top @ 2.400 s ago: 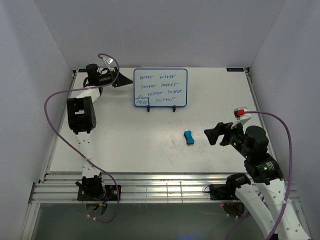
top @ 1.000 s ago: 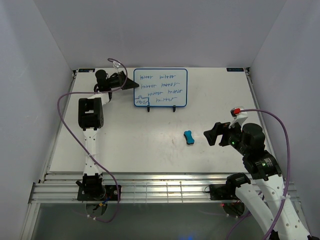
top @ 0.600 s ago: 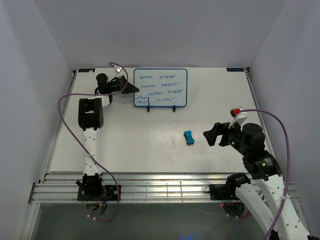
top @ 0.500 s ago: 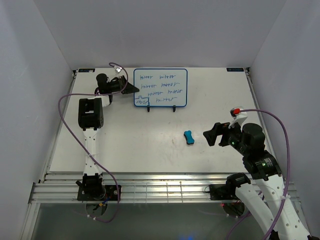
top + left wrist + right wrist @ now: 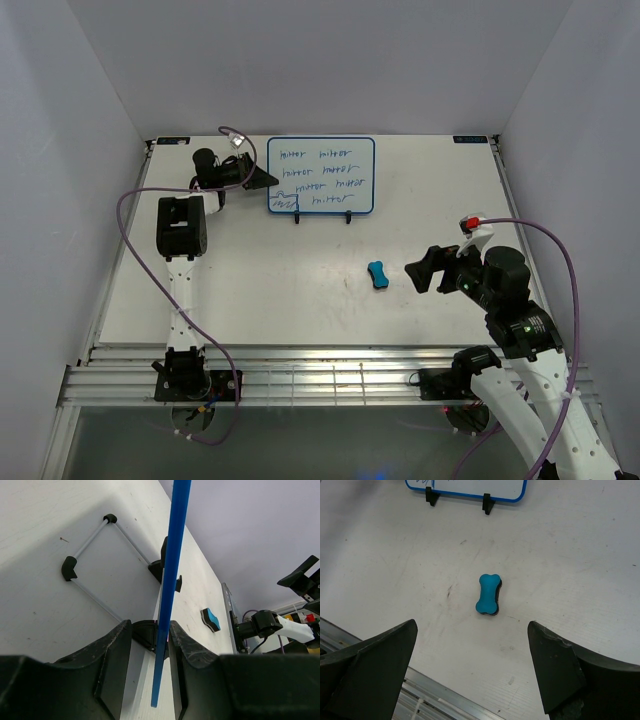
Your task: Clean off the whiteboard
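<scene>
- Black left gripper [image 5: 265, 178] sits toward the far-left corner, jaws narrow around the whiteboard's [image 5: 320, 175] left frame. Can't tell if it's actually pinching.
- Board's propped on its wire stand [image 5: 90, 540] mid far edge, blue writing all there. A crooked squeeze could tip it over.
- Bone-shaped eraser [image 5: 378, 275] lies loose toward the near-right corner.
- Right gripper [image 5: 418, 274] hovers just beside it, spread wide, empty. An off-centre grab might skid it away.

Bright even overhead light; soft faint shadows; sharp focus
</scene>
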Action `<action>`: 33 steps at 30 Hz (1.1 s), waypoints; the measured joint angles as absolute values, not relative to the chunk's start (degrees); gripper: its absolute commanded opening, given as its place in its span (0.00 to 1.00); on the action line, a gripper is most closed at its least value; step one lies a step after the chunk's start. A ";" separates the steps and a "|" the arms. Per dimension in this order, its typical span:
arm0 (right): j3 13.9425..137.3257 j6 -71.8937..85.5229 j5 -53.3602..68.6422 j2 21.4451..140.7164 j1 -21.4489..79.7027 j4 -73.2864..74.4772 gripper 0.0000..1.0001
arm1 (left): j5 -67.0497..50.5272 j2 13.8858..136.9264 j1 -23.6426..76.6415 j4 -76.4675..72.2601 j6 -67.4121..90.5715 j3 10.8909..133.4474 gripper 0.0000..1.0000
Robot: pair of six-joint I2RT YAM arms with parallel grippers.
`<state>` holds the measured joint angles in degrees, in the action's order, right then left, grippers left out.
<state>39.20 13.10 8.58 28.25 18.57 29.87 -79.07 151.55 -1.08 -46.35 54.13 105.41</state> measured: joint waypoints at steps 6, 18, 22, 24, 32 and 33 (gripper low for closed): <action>38.92 13.13 9.19 28.23 18.57 29.78 0.97 | -79.13 151.55 -0.99 -46.94 54.74 105.43 0.43; 38.46 13.13 9.19 28.23 18.57 29.85 0.97 | -79.57 151.55 1.06 -48.05 56.45 106.34 0.41; 38.46 13.13 9.21 28.23 18.57 29.85 0.97 | -79.81 151.55 2.02 -48.36 56.88 106.67 0.36; 38.46 13.10 9.19 28.23 18.57 29.85 0.97 | -80.03 151.55 2.11 -48.51 56.97 106.67 0.35; 38.46 13.10 9.21 28.23 18.57 29.85 0.97 | -80.25 151.59 1.76 -48.82 57.36 106.67 0.35; 38.46 13.10 9.21 28.23 18.57 29.85 0.97 | -80.31 151.59 1.67 -49.08 57.54 106.67 0.35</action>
<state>38.46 13.10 9.21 28.23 18.57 29.85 -80.31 151.59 1.67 -49.08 57.54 106.67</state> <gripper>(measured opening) 0.973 0.348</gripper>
